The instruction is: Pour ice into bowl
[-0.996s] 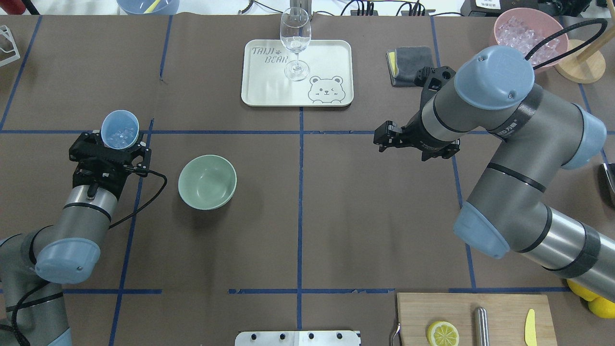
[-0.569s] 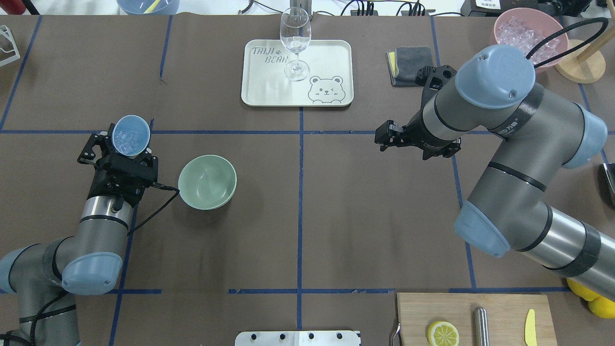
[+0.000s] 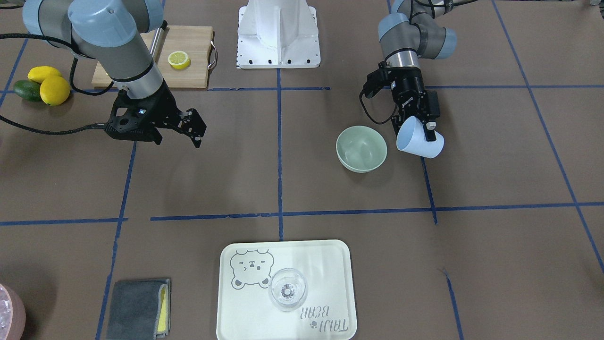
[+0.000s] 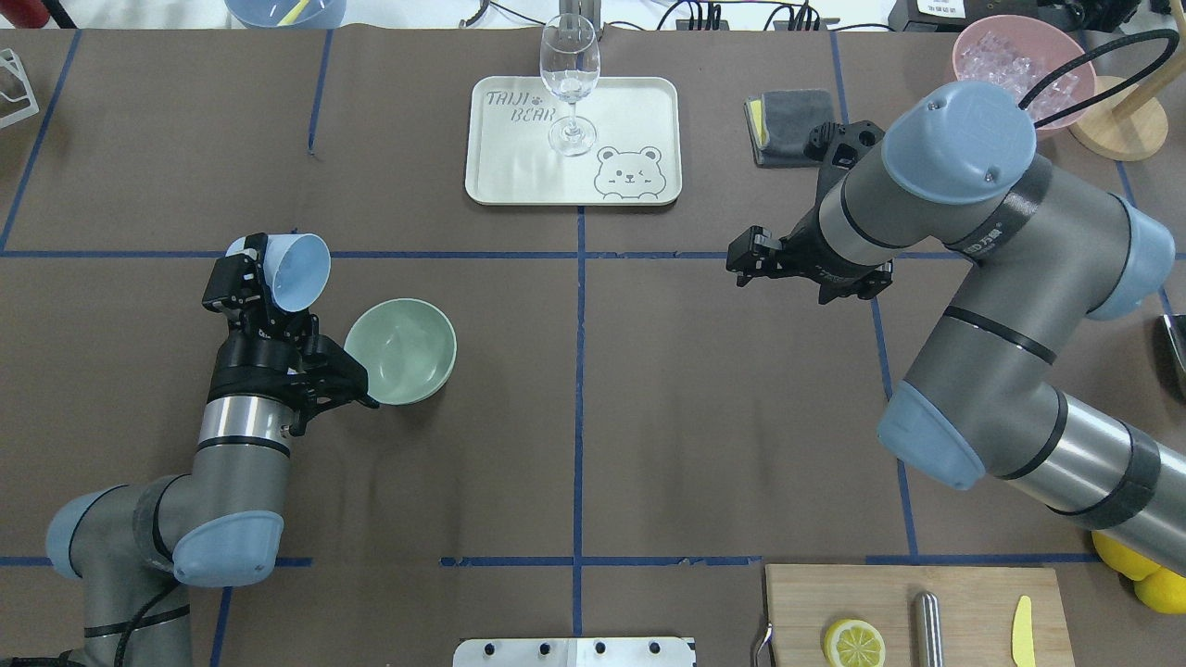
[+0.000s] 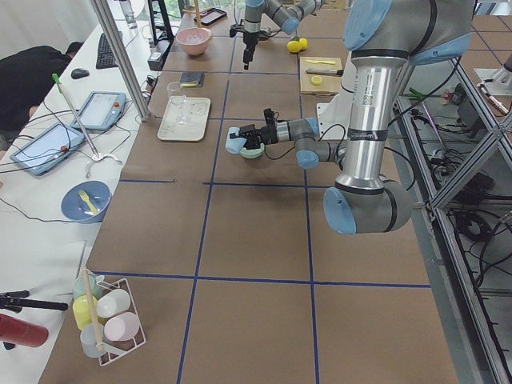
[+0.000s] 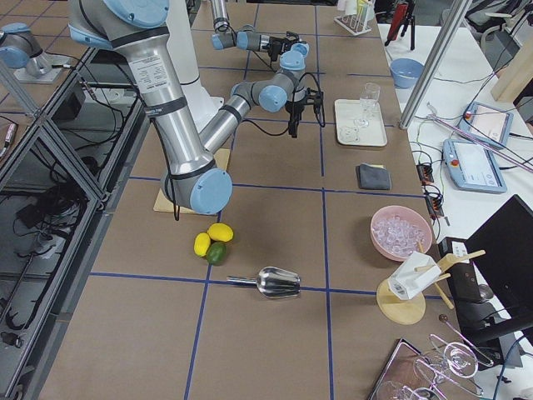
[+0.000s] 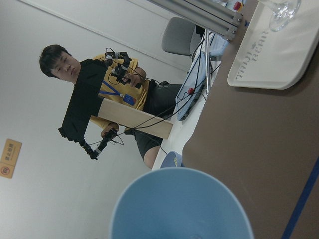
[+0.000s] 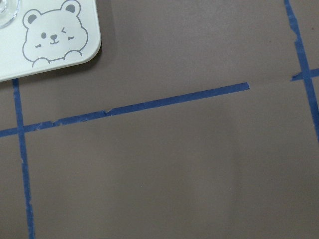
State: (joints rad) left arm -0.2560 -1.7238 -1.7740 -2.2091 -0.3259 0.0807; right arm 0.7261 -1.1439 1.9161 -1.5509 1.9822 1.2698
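My left gripper (image 4: 269,283) is shut on the light blue cup (image 4: 298,258) and holds it in the air, just left of the sage-green bowl (image 4: 400,350). The cup is tipped on its side with its mouth towards the bowl. In the front view the cup (image 3: 420,140) hangs right of the bowl (image 3: 361,148). The left wrist view shows only the cup's rim (image 7: 182,204). The ice is hidden inside the cup, and I see none in the bowl. My right gripper (image 4: 747,259) is open and empty, hovering over the table's right half.
A cream tray (image 4: 630,130) with a wine glass (image 4: 569,83) stands at the far middle. A grey cloth (image 4: 792,125) and a pink bowl of ice (image 4: 1015,65) are far right. A cutting board (image 4: 964,602) with a lemon half (image 4: 853,642) is near right.
My left arm has swung right towards the green bowl and rolled the cup from upright onto its side, so the ice inside no longer shows. The right arm has barely moved.
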